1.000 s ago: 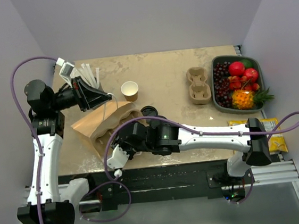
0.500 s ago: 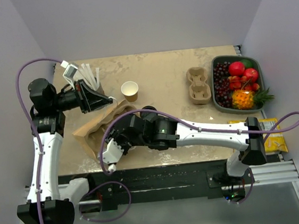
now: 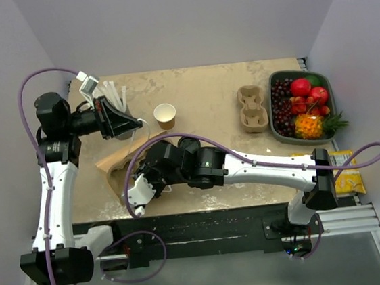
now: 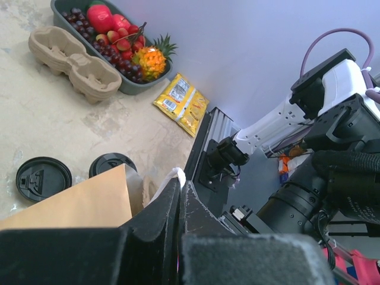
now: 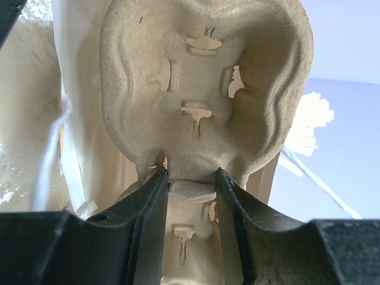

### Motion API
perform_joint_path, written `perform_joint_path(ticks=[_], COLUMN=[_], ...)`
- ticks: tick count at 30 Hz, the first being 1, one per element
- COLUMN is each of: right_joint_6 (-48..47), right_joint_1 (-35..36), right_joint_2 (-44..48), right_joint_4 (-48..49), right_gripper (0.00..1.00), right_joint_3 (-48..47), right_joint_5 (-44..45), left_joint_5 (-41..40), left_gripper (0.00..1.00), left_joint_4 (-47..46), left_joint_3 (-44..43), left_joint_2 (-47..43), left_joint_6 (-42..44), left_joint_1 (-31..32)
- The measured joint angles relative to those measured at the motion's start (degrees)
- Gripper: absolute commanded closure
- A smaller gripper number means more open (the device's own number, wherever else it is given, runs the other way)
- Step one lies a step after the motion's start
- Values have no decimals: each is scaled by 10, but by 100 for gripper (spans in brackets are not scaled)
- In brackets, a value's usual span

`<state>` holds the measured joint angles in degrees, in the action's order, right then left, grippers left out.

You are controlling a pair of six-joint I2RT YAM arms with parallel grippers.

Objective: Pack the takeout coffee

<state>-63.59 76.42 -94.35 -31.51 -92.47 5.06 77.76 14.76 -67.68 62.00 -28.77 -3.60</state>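
The brown paper bag [image 3: 114, 165] stands upright at the left. My left gripper [image 3: 134, 126] is shut on its white handle [image 4: 173, 174] and holds the mouth up. My right gripper [image 5: 191, 184] is shut on a pulp cup carrier [image 5: 205, 89] and holds it inside the bag, whose pale walls [image 5: 89, 119] surround it. A round black lid [image 3: 189, 142] shows behind my right arm. In the left wrist view two black lids [image 4: 43, 177] [image 4: 111, 164] sit side by side past the bag edge. I cannot tell which one tops the takeout coffee.
A second pulp carrier [image 3: 252, 109] lies right of centre. A lidless brown cup [image 3: 165, 115] stands mid-table. White straws [image 3: 112, 95] stand behind my left gripper. A grey fruit tray [image 3: 326, 87] and a yellow snack packet [image 3: 348, 170] are at the right.
My right gripper has risen a little, still holding the carrier in the bag. The bag has bunched toward the left. My left gripper keeps hold of the handle.
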Motion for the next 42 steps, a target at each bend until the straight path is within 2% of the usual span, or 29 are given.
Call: perform_joint_path(ticks=[28, 42], right_joint_6=[33, 37], right_joint_1=[-11, -37], right_joint_2=[-17, 8], right_joint_4=[-24, -21], right_gripper=[100, 100], right_joint_3=[-40, 14], right_joint_5=[-46, -45], left_joint_5=[4, 25], left_gripper=[100, 100], left_joint_4=[-17, -3], left_joint_3=[0, -4], left_joint_2=[16, 29], left_joint_6=[-10, 0], left_joint_1=[0, 0])
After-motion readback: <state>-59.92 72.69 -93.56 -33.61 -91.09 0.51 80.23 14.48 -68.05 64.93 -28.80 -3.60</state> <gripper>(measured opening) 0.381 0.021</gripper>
